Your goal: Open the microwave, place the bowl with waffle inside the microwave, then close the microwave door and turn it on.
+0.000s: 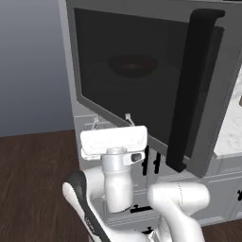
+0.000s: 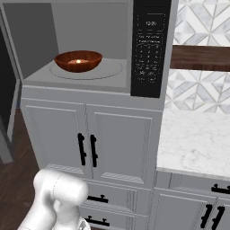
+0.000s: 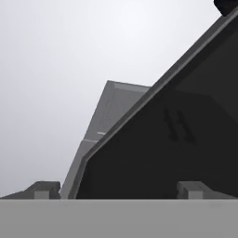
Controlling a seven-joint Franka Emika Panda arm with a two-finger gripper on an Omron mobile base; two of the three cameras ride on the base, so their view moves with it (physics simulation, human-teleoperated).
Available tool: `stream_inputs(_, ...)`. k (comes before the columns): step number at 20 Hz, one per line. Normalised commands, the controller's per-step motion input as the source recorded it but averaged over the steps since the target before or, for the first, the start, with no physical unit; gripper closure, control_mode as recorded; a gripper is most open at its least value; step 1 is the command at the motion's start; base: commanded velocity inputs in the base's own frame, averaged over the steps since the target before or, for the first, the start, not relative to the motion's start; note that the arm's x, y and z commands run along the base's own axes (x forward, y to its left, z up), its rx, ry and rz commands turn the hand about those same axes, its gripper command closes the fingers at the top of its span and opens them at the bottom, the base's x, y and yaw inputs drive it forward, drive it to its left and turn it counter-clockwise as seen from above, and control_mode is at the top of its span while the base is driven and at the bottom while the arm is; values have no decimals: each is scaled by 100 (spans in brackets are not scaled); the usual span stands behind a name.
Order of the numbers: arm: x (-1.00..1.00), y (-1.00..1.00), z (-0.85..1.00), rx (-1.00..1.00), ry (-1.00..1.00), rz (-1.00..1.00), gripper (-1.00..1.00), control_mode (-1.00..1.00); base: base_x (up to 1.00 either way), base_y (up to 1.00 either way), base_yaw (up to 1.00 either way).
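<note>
The microwave [image 2: 90,85] stands open, with its tall black control panel [image 2: 150,45] on the right. Inside, the reddish-brown bowl [image 2: 78,61] rests on the round turntable [image 2: 110,69], and the small yellow waffle [image 2: 80,60] lies in it. The microwave door [image 1: 142,42] is swung wide toward me, its black bar handle [image 1: 191,90] at the right; the bowl [image 1: 132,65] shows faintly through the tinted window. My gripper [image 1: 111,120] is open in front of the door near its lower edge, fingers pointing up. In the hand view the gripper [image 3: 121,189] faces the door's dark window [image 3: 176,139], holding nothing.
White panelled cabinets [image 2: 117,139] with black handles sit below the microwave. A marble counter [image 2: 197,139] lies to the right under a patterned backsplash [image 2: 202,22] and a wooden shelf [image 2: 202,58]. Dark wood floor [image 1: 33,179] spreads to the left.
</note>
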Motion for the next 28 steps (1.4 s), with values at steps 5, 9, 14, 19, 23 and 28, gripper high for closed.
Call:
stream_inputs(5,0,-55,19,25,-11,-9,-100,-100,0,0,0)
stream_inputs(9,5,-38,21,9,0,-1,-100,-100,0,0,0)
stream_inputs(14,31,-28,28,2,5,2,-100,-100,0,0,0)
stream_inputs(19,33,-29,22,2,20,7,-100,-100,0,0,0)
stream_inputs(23,34,-28,14,5,30,5,-100,-100,0,0,0)
stream_inputs(28,31,-30,6,7,29,5,-100,-100,0,0,0)
